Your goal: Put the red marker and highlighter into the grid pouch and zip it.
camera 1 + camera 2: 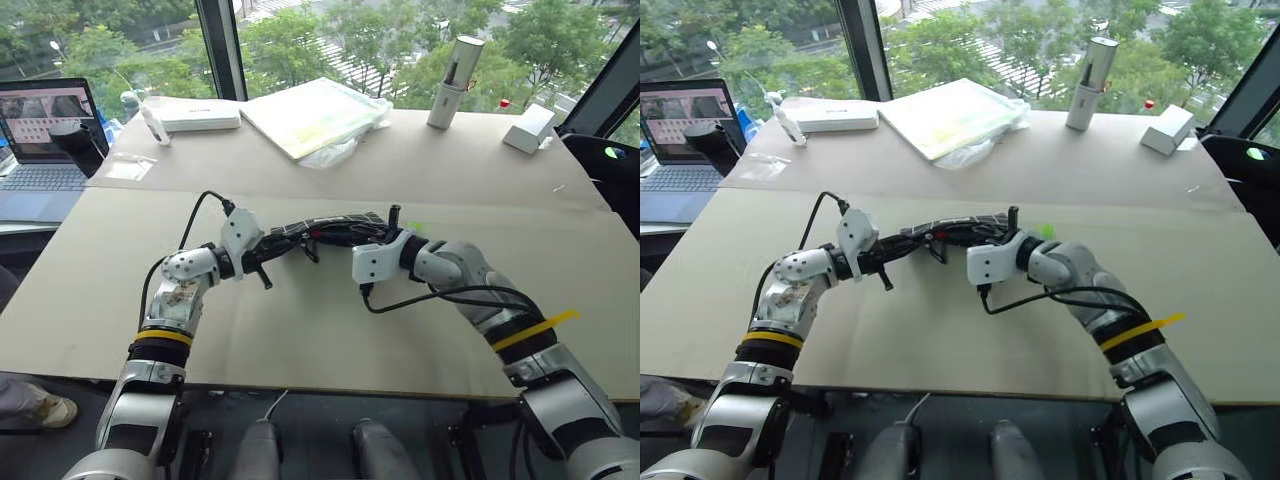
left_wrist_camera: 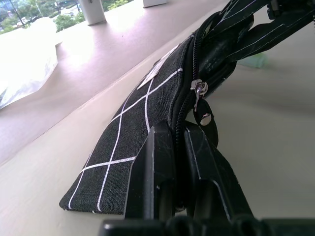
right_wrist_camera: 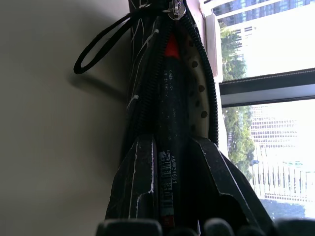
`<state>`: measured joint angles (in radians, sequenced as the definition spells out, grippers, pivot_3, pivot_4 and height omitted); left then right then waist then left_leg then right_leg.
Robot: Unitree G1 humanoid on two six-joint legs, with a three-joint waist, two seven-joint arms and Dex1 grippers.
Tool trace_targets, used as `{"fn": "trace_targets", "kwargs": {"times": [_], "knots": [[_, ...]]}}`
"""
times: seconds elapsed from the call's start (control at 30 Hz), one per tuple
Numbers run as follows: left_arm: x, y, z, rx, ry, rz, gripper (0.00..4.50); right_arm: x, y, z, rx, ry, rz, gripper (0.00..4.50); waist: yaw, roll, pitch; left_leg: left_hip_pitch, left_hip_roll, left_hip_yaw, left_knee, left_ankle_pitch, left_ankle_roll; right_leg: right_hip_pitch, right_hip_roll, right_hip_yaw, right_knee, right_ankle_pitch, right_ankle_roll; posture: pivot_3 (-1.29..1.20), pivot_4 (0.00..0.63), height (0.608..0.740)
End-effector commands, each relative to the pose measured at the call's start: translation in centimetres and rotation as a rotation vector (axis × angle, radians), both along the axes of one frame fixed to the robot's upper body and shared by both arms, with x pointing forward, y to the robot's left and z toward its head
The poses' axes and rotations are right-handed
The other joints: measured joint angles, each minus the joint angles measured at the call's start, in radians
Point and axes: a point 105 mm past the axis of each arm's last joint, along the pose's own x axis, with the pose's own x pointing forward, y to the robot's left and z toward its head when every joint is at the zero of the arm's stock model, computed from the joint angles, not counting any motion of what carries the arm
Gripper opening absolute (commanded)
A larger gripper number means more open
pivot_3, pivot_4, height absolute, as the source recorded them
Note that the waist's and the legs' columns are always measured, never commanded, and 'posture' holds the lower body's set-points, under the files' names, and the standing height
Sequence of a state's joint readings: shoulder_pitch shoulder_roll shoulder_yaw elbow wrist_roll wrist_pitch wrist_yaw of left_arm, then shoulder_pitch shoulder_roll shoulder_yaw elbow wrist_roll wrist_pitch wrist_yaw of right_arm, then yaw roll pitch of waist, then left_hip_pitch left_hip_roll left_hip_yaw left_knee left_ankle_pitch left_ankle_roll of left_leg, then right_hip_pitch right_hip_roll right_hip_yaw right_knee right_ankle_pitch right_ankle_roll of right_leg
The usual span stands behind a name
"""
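Meanwhile, your left gripper (image 2: 179,162) pinched one end of the grid pouch (image 2: 147,108); your right gripper (image 3: 172,162) clamped the red marker (image 3: 170,98), pushed into its unzipped mouth, highlighter (image 1: 414,228) just beyond.

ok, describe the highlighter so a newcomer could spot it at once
On the near beige table panel, find the black white-gridded fabric pouch between the two hands. The stubby translucent light-green highlighter lies on the table by the pouch's right end, the lone pale-green thing there.
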<state>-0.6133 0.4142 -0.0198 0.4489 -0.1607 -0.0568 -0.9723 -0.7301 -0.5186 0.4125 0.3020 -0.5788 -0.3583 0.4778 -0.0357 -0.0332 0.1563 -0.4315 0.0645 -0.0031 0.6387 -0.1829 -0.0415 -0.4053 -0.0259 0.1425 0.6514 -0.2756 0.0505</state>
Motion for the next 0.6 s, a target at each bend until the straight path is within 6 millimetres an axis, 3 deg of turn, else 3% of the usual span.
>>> {"fn": "trace_targets", "kwargs": {"times": [0.03, 0.2, 0.37, 0.6], "knots": [[-0.3, -0.5, 1.1, -0.016, -0.044, -0.024, 0.00, -0.1, 0.5, 1.5, 0.048, -0.032, 0.027, 1.81, 0.000, 0.000, 0.000, 0.000, 0.000, 0.000, 0.000, 0.000, 0.000, 0.000, 0.000, 0.000, 0.000, 0.000, 0.000, 0.00, 0.150, 0.738], [-0.3, -0.3, 1.0, -0.020, -0.041, -0.017, 0.00, 0.7, -1.6, 2.3, 0.075, -0.037, -0.047, 3.47, -0.003, 0.000, 0.000, 0.000, 0.000, 0.000, 0.000, 0.000, 0.000, -0.001, 0.000, 0.000, 0.003, 0.000, 0.000, 0.00, 0.150, 0.738], [-0.3, -0.3, 0.8, -0.025, -0.038, -0.010, 0.00, 0.7, -4.6, 4.4, 0.177, -0.032, -0.093, 3.47, -0.002, 0.000, 0.000, 0.000, 0.000, 0.000, 0.001, 0.000, 0.000, -0.001, 0.000, 0.000, 0.003, 0.000, 0.000, 0.00, 0.150, 0.738], [-0.3, -0.2, 0.7, -0.029, -0.034, 0.003, 0.00, -1.1, -8.7, 6.6, 0.671, 0.264, -0.194, 3.47, -0.003, 0.000, 0.000, 0.000, 0.000, 0.000, 0.001, 0.000, 0.000, 0.000, 0.000, 0.000, 0.004, 0.000, 0.000, 0.00, 0.150, 0.738]]}}
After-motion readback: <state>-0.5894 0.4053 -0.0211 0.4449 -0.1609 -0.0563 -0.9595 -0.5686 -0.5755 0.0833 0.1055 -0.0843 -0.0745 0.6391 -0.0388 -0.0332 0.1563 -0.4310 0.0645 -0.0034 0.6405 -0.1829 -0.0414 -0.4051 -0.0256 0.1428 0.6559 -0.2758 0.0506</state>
